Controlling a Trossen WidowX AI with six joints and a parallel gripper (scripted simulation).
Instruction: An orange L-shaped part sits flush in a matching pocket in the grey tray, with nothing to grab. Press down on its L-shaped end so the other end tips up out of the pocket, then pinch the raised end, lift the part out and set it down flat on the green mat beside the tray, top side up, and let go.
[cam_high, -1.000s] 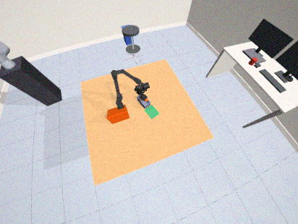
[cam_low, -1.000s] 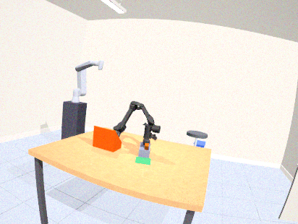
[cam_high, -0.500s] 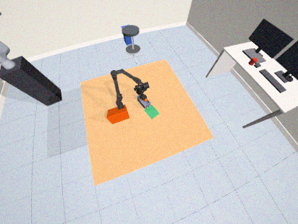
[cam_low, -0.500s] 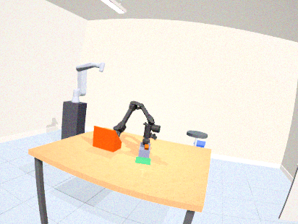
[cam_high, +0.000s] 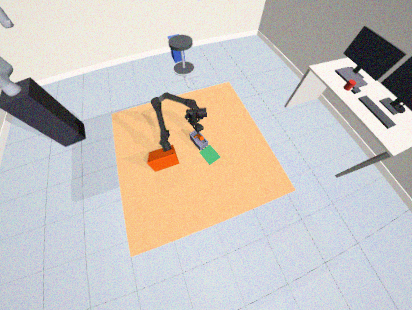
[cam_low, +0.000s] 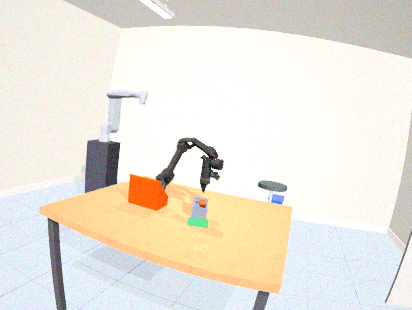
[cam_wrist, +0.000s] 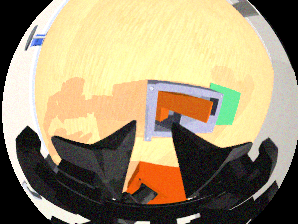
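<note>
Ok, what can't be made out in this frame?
- Tray: top view, too small to show the pocket.
- Mat: wrist view, partly hidden behind the tray.
- Gripper: exterior view, finger gap too small to see.

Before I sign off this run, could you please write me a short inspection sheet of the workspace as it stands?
Surface: orange table top, carrying the arm's orange base block.
Job's things: orange L-shaped part lies in the grey tray; green mat beside the tray, nothing on it.
Clutter: nothing seen on the table.
Grippers: gripper above the tray's edge, fingers partly apart, holding nothing.
Cables: nothing seen.
Surroundings: stool, desk with monitors, second white arm on a dark pedestal.
</note>
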